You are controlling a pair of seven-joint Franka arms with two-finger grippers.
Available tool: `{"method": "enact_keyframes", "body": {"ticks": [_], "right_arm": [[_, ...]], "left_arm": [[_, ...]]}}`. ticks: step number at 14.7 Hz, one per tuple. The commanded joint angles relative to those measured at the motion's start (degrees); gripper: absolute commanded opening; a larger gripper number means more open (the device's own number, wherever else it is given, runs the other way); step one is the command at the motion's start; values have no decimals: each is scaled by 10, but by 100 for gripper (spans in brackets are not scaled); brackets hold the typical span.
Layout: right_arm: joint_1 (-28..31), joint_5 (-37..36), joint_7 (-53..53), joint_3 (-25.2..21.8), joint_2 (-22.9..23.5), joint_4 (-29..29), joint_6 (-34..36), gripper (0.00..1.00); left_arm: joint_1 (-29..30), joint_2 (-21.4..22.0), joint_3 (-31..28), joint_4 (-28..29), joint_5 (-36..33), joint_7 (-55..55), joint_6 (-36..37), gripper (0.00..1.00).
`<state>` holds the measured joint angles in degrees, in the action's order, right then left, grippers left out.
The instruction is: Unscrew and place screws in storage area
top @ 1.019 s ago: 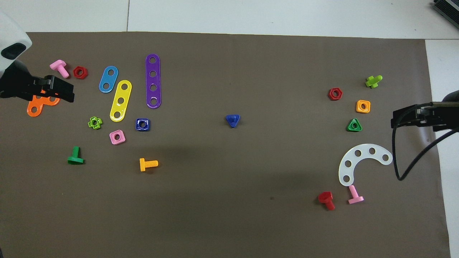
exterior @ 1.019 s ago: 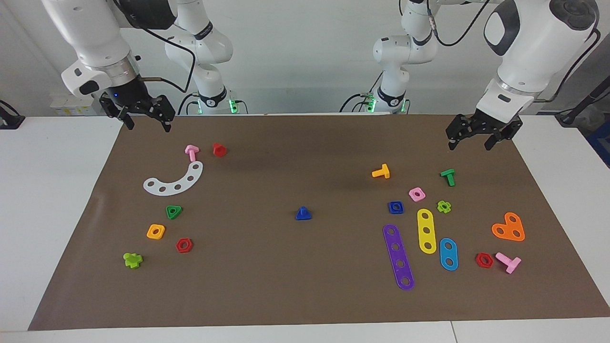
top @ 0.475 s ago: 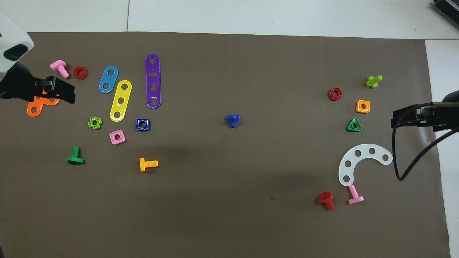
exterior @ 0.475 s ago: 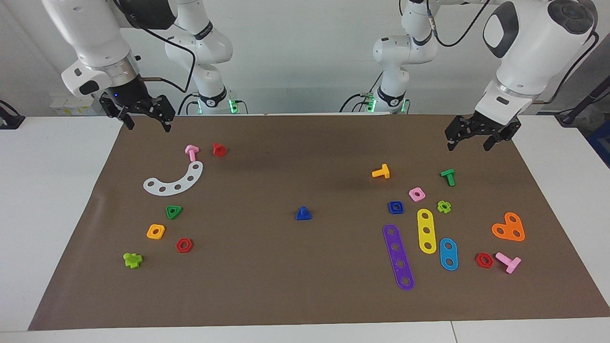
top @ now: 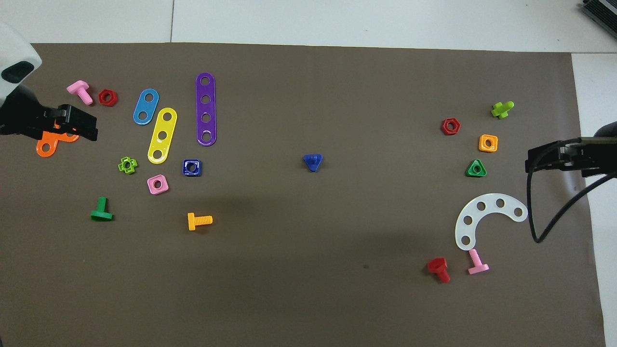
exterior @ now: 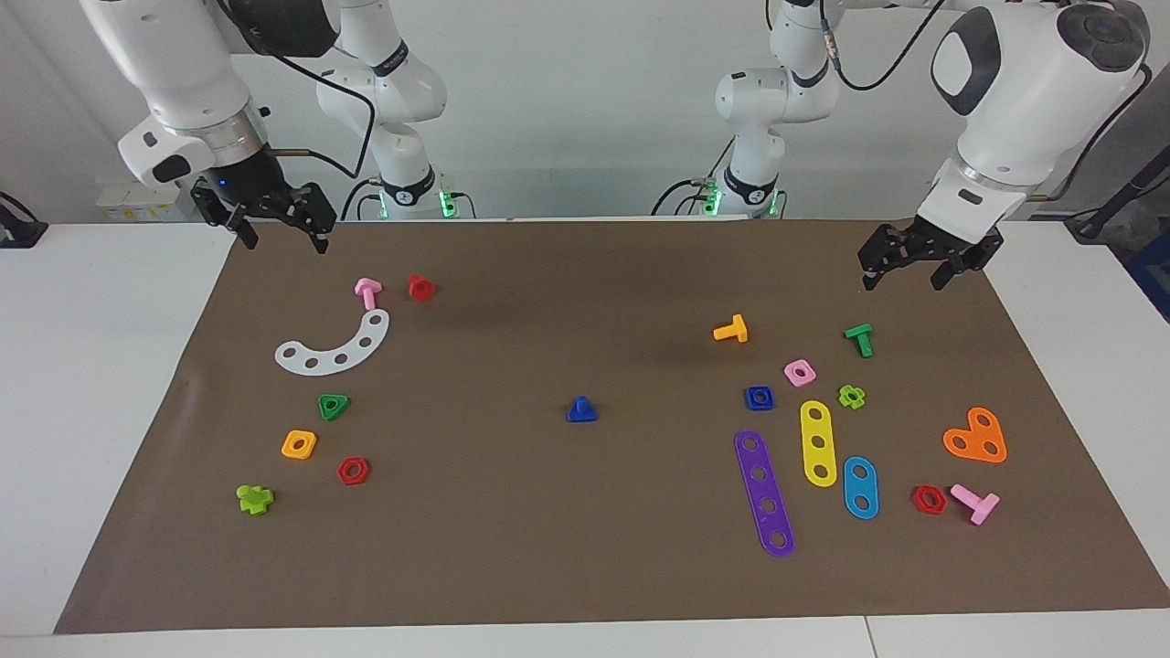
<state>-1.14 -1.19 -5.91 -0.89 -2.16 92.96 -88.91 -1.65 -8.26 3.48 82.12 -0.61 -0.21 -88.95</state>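
The royal-blue bolt [exterior: 581, 410] with the triangular head stands on its head at the middle of the brown mat; it also shows in the overhead view [top: 313, 162]. The royal-blue square nut [exterior: 759, 397] lies apart from it toward the left arm's end, beside the purple strip, and shows in the overhead view [top: 192, 167]. My left gripper [exterior: 900, 281] is open and empty, raised over the mat at the left arm's end; the overhead view [top: 91, 129] shows it too. My right gripper [exterior: 285, 243] is open and empty, raised at the right arm's end [top: 530, 161].
Purple [exterior: 765, 493], yellow [exterior: 818, 443] and light-blue [exterior: 860, 487] strips, an orange plate [exterior: 976, 437] and small bolts and nuts lie at the left arm's end. A white curved strip [exterior: 336, 345], a green triangular nut [exterior: 333, 406] and other pieces lie at the right arm's end.
My left gripper has shifted slightly toward the left arm's end of the table, still open and empty. The right arm and all pieces have not moved.
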Motion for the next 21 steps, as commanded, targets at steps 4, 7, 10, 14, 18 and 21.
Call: {"method": "enact_keyframes", "body": {"ticks": [4,7,10,14,18,21], "right_arm": [[7,8,-1,3,-11,15,-14,100],[8,8,-1,3,-11,15,-13,100],[10,8,20,1,-10,11,-14,100],[12,8,21,1,-10,11,-14,100],[12,8,22,1,-10,12,-13,100],[7,9,22,2,-10,18,-40,100]], "left_arm": [[9,24,4,34,1,4,-21,100],[9,24,4,37,1,6,-22,100],[15,24,4,36,1,4,-22,100],[16,24,3,36,1,4,-28,100],[21,24,3,36,1,4,-29,100],[21,24,3,36,1,4,-28,100]]}}
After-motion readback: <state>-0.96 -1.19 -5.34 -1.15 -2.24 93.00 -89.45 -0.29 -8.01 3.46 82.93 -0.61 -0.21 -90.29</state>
